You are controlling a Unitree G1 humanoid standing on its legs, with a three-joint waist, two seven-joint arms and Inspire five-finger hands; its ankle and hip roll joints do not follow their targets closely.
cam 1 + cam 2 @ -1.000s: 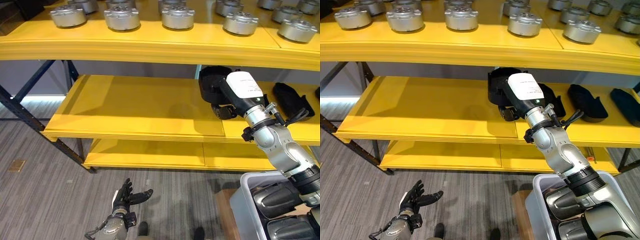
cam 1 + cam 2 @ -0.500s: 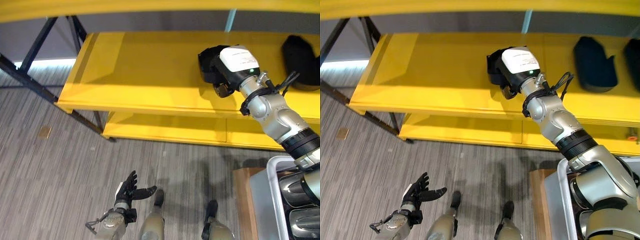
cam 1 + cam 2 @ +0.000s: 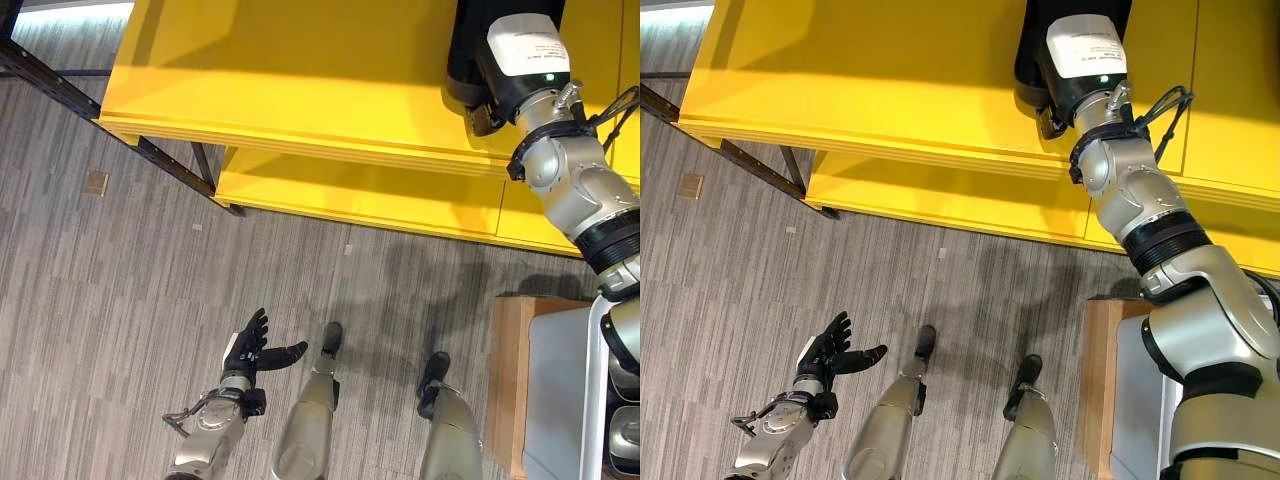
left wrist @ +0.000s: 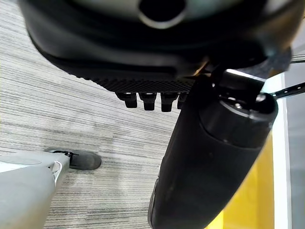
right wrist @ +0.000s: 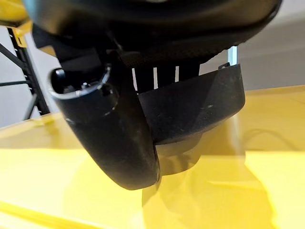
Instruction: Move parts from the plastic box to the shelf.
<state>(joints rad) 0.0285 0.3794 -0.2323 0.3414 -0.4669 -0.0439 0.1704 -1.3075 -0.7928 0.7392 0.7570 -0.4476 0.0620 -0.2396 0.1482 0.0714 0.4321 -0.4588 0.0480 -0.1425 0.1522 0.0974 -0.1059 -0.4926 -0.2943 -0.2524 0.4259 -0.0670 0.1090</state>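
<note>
A black curved plastic part (image 3: 468, 45) is held just above the yellow shelf (image 3: 300, 70) at the upper right. My right arm reaches up to it. In the right wrist view the right hand (image 5: 109, 129) has its thumb in front of the part (image 5: 200, 109) and its fingers behind it, pinching it just above the shelf board. My left hand (image 3: 250, 352) hangs low over the floor at the lower left, its fingers spread and nothing in it. In the left wrist view the left hand's thumb (image 4: 209, 157) stands out over the carpet.
A lower yellow shelf (image 3: 360, 190) sits beneath the first. A dark rack leg (image 3: 100, 110) slants across the upper left. The grey plastic box (image 3: 560, 400) with dark parts (image 3: 625, 440) stands at the lower right beside a wooden stand (image 3: 510, 380). Grey carpet covers the floor.
The camera has tipped downward, so the top shelf of metal parts has left the picture. My right hand has lowered the black part toward the shelf; the left hand hangs as before.
</note>
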